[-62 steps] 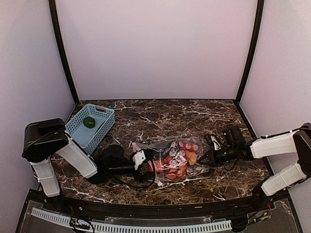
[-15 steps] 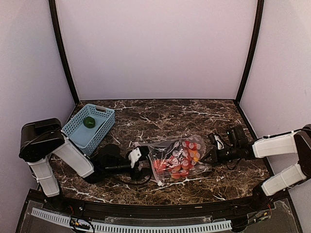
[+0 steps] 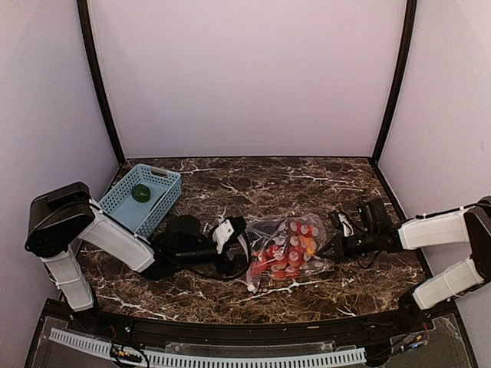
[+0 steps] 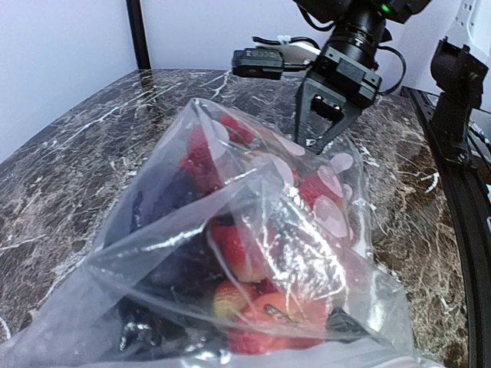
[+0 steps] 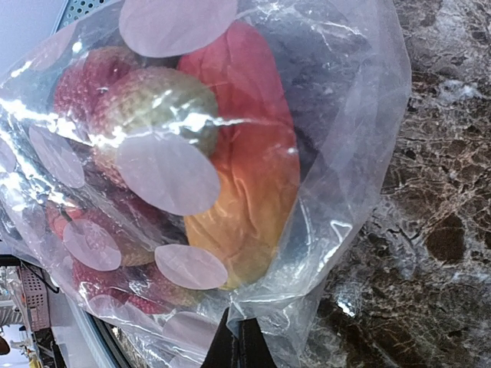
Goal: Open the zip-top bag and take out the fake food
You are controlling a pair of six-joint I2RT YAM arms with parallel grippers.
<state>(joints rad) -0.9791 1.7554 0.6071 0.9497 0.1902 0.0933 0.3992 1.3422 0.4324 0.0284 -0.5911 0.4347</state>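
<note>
The zip-top bag [image 3: 282,244] lies on the marble table between my two grippers, full of fake food [image 3: 288,255], mostly red pieces with an orange one. My left gripper [image 3: 239,245] sits at the bag's left mouth. In the left wrist view clear plastic [image 4: 253,192] drapes over my left gripper [image 4: 244,328]; its dark fingers [image 4: 349,326] show far apart through the film, with red fruit [image 4: 238,253] between them. My right gripper [image 3: 331,245] is shut on the bag's right edge, and it [image 5: 242,341] pinches a fold of plastic [image 5: 307,291] below an orange-red piece [image 5: 253,176].
A blue lattice basket [image 3: 123,207] stands at the back left with a green ball [image 3: 140,193] inside. Black frame posts [image 3: 100,84] rise at the back corners. The right arm [image 4: 337,69] fills the far end of the left wrist view.
My left gripper has moved right and slightly away from the near edge, up to the bag's mouth. The bag's left end has bunched a little. The right gripper keeps its pinch.
</note>
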